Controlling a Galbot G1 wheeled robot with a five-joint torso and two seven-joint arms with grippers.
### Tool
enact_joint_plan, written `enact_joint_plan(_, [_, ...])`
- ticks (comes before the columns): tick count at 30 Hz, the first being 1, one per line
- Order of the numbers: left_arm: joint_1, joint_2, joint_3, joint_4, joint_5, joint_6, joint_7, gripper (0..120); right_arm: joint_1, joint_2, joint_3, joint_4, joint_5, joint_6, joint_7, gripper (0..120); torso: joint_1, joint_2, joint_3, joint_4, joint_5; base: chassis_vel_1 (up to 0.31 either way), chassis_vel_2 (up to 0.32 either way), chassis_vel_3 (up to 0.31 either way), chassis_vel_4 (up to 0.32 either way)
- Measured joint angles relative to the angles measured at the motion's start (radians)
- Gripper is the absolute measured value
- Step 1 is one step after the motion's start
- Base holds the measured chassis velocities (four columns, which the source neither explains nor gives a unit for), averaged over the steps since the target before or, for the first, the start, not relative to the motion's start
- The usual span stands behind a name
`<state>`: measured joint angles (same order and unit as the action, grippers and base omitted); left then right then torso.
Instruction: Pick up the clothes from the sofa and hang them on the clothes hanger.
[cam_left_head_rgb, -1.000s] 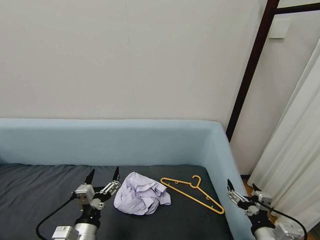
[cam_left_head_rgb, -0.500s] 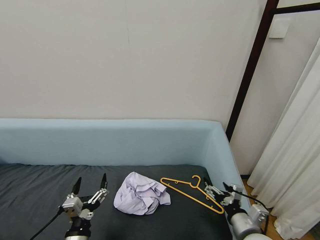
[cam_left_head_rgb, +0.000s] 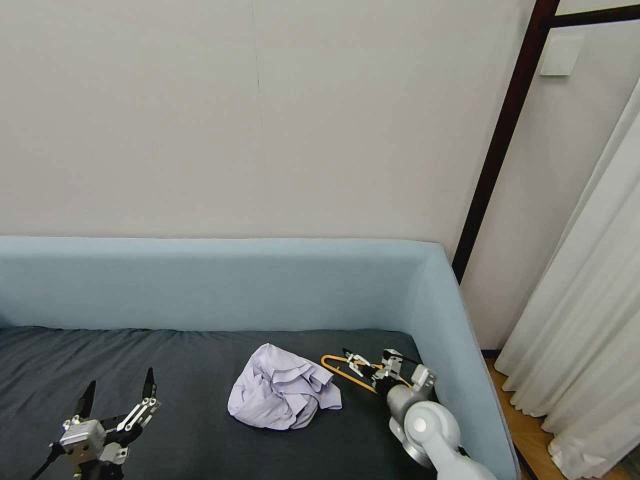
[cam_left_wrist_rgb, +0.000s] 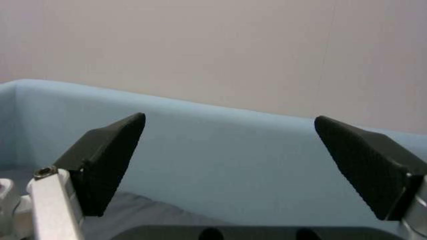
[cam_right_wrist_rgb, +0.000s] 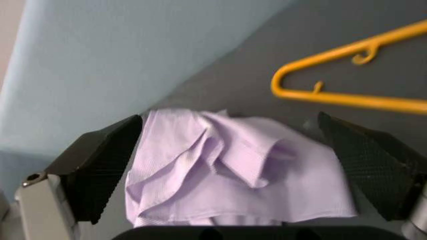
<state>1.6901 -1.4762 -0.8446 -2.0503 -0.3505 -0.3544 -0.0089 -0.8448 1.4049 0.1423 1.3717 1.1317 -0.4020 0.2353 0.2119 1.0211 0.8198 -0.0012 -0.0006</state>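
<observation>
A crumpled lilac shirt (cam_left_head_rgb: 283, 388) lies on the dark grey sofa seat (cam_left_head_rgb: 200, 360). Just to its right is an orange hanger (cam_left_head_rgb: 334, 361), partly covered by my right arm. My right gripper (cam_left_head_rgb: 352, 364) hovers over the hanger's left end, open, with its fingers pointing at the shirt. The right wrist view looks down on the shirt (cam_right_wrist_rgb: 233, 165) between the spread fingertips (cam_right_wrist_rgb: 100, 170), with the hanger (cam_right_wrist_rgb: 353, 75) beside it. My left gripper (cam_left_head_rgb: 118, 392) stands open low at the front left, well away from the shirt. Its fingers (cam_left_wrist_rgb: 107, 160) face the sofa back.
The light blue sofa backrest (cam_left_head_rgb: 220, 285) runs along the wall, and an armrest (cam_left_head_rgb: 455, 340) closes the right end. A dark door frame (cam_left_head_rgb: 500, 140) and a white curtain (cam_left_head_rgb: 590, 330) stand to the right. Bare seat lies left of the shirt.
My right gripper has swung left from beyond the armrest to over the hanger, close to the shirt. My left gripper has dropped back to the front left, away from the shirt.
</observation>
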Motion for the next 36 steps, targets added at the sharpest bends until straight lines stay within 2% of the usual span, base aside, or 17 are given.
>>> enact_joint_plan(1, [0.0,0.0,0.0,0.0,0.0,0.0,0.0,100,0.0,0.0,0.0,0.0,0.0,0.0,0.0,100,0.0,0.0,0.0,0.0,0.0,0.0,0.0,0.0,0.0])
enact_joint_plan(5, [0.001,0.004,-0.015,0.007,0.001,-0.016,-0.001,100,0.058,0.114,0.004,-0.142,-0.078,-0.012,-0.01,100,0.0,0.0,0.0,0.0004,0.0003,0.0,0.0,0.0,0.0])
enact_joint_plan(8, [0.002,0.014,-0.021,0.014,0.0,-0.023,-0.001,100,0.086,0.157,0.021,-0.223,-0.137,0.0,-0.038,100,0.0,0.0,0.0,0.0001,0.0,0.0,0.0,0.0,0.0])
enact_joint_plan(12, [0.0,0.029,-0.029,0.025,-0.007,-0.036,-0.001,100,0.119,0.204,0.05,-0.326,-0.216,0.031,-0.062,100,0.0,0.0,0.0,0.0003,0.0004,0.0,0.0,0.0,0.0])
enact_joint_plan(17, [-0.001,0.037,-0.03,0.031,-0.016,-0.044,-0.003,100,0.127,0.209,0.066,-0.367,-0.272,0.048,-0.078,96,0.0,0.0,0.0,-0.0001,0.0002,0.0,0.0,0.0,0.0])
enact_joint_plan(21, [0.0,0.041,-0.03,0.033,-0.018,-0.051,-0.003,100,0.121,0.208,0.069,-0.372,-0.316,0.051,-0.082,80,0.0,0.0,0.0,0.0,0.0003,0.0,0.0,0.0,0.0])
enact_joint_plan(23, [0.001,0.041,-0.03,0.033,-0.018,-0.051,-0.003,100,0.12,0.208,0.069,-0.373,-0.324,0.051,-0.083,77,0.0,0.0,0.0,0.0,0.0003,0.0,0.0,0.0,0.0])
enact_joint_plan(29, [0.011,0.036,-0.03,0.021,-0.016,-0.054,-0.003,100,0.106,0.205,0.068,-0.373,-0.359,0.047,-0.086,49,0.0,0.0,0.0,0.0001,0.0003,0.0,0.0,0.0,0.0])
enact_joint_plan(30, [0.011,0.036,-0.03,0.021,-0.016,-0.054,-0.003,100,0.106,0.205,0.068,-0.373,-0.359,0.047,-0.086,49,0.0,0.0,0.0,0.0001,0.0003,0.0,0.0,0.0,0.0])
enact_joint_plan(34, [0.015,0.033,-0.036,0.019,-0.016,-0.063,-0.003,100,0.091,0.204,0.062,-0.354,-0.367,0.043,-0.097,32,0.0,0.0,0.0,0.0002,0.0004,0.0,0.0,0.0,0.0])
enact_joint_plan(36, [0.015,0.032,-0.037,0.019,-0.016,-0.065,-0.003,100,0.086,0.204,0.059,-0.347,-0.368,0.044,-0.099,28,0.0,0.0,0.0,0.0002,0.0004,0.0,0.0,0.0,0.0])
